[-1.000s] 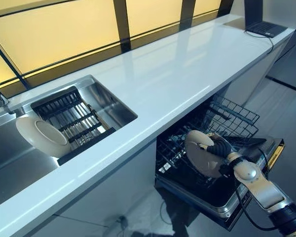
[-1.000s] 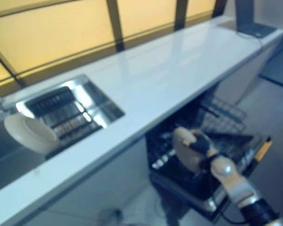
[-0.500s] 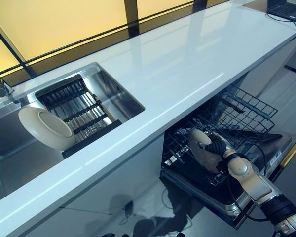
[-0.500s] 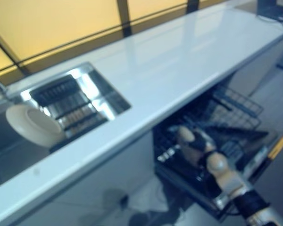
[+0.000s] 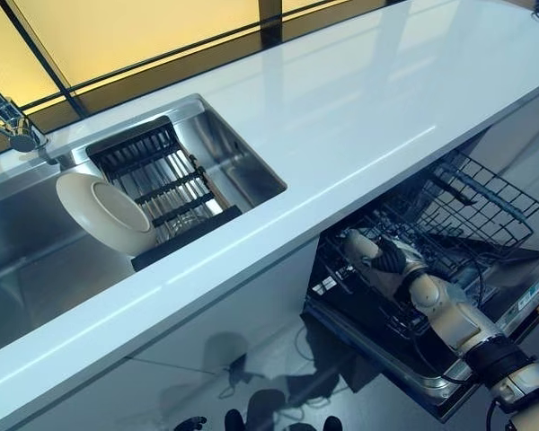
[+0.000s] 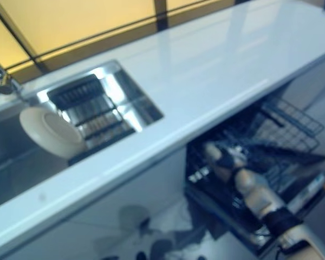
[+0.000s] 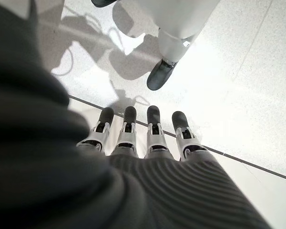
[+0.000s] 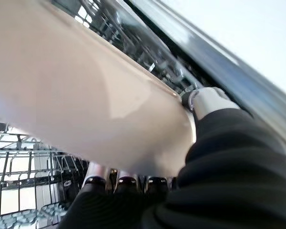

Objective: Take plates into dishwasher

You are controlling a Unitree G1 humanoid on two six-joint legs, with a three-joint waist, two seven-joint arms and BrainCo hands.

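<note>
My right hand (image 5: 392,261) is shut on a cream plate (image 5: 364,256), thumb on one face and fingers behind it, and holds it on edge inside the pulled-out dishwasher rack (image 5: 472,202) under the counter. The right wrist view shows the plate (image 8: 81,100) filling the frame with the rack wires (image 8: 33,167) just past it. A second cream plate (image 5: 104,212) leans against the black drying rack (image 5: 157,184) in the sink. My left hand (image 7: 143,136) hangs over the floor with straight fingers, holding nothing.
The white counter (image 5: 341,108) runs above the dishwasher. The open dishwasher door (image 5: 485,359) juts out low at the right. A faucet (image 5: 9,121) stands at the sink's far left. My shadow shows on the floor.
The camera has shifted, so the scene sits further right and higher. My right hand has carried the plate lower and deeper into the dishwasher rack. The plate in the sink has not moved.
</note>
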